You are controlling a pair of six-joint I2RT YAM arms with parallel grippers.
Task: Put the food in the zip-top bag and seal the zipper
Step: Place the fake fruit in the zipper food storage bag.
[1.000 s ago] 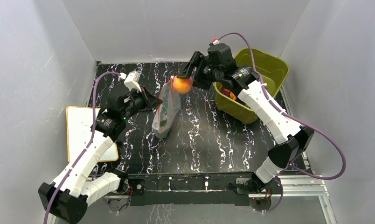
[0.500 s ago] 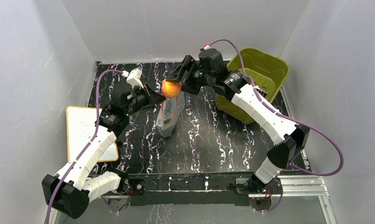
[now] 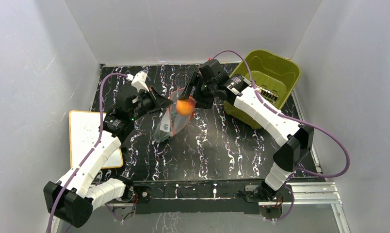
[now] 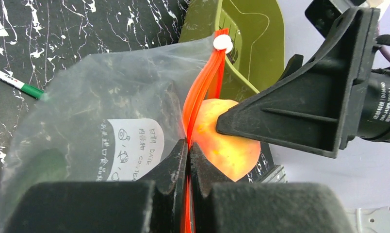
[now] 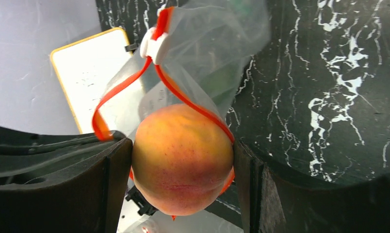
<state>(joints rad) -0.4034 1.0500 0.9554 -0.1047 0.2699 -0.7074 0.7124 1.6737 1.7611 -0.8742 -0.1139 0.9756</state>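
Note:
My right gripper [image 3: 187,103] is shut on the orange-pink peach [image 3: 185,107] and holds it in the mouth of the clear zip-top bag [image 3: 167,127], between the two red-orange zipper strips [image 5: 183,97]. The peach also shows in the right wrist view [image 5: 182,158] and the left wrist view [image 4: 224,143]. My left gripper [image 4: 188,150] is shut on one zipper strip [image 4: 198,104] and holds the bag's mouth up. A white slider [image 4: 223,43] sits at the zipper's far end. A dark green piece [image 4: 35,167] lies inside the bag.
The olive-green basket [image 3: 275,73] stands at the back right, tilted. A white board with a yellow rim [image 3: 86,138] lies at the table's left edge. A white pen with a green cap [image 4: 16,82] lies on the black marbled table behind the bag.
My right gripper has carried the peach left and then down into the bag's mouth. My left gripper has kept the bag's zipper edge up.

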